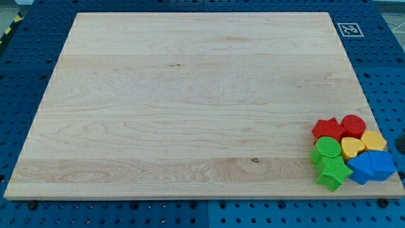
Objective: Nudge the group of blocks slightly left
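Note:
Several blocks sit packed together at the board's bottom right corner. A red star [327, 130] and a red cylinder [353, 125] are at the group's top. Below them are a green cylinder [328, 149], a yellow heart [352, 147] and a yellow hexagon [374, 140]. A green star [333, 173] and two blue blocks [359, 169] [381, 164] lie along the bottom edge. A dark sliver at the view's right edge looks like my tip [401, 149], just right of the yellow hexagon; most of the rod is cut off.
The wooden board [190, 107] lies on a blue perforated table [19, 95]. A black-and-white marker tag [350, 29] sits off the board's top right corner. The blocks are close to the board's right and bottom edges.

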Robot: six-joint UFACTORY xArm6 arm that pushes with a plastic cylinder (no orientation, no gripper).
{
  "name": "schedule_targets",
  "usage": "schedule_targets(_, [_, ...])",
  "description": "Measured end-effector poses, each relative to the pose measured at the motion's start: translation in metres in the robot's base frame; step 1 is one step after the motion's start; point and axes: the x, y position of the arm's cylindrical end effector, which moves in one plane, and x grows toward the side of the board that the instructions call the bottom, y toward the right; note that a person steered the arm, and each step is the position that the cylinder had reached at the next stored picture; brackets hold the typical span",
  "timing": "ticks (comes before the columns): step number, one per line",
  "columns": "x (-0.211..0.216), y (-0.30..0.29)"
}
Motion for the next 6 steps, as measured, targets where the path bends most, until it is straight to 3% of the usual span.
schedule_targets(1, [0.036, -0.005])
schedule_targets(6, [0.036, -0.064])
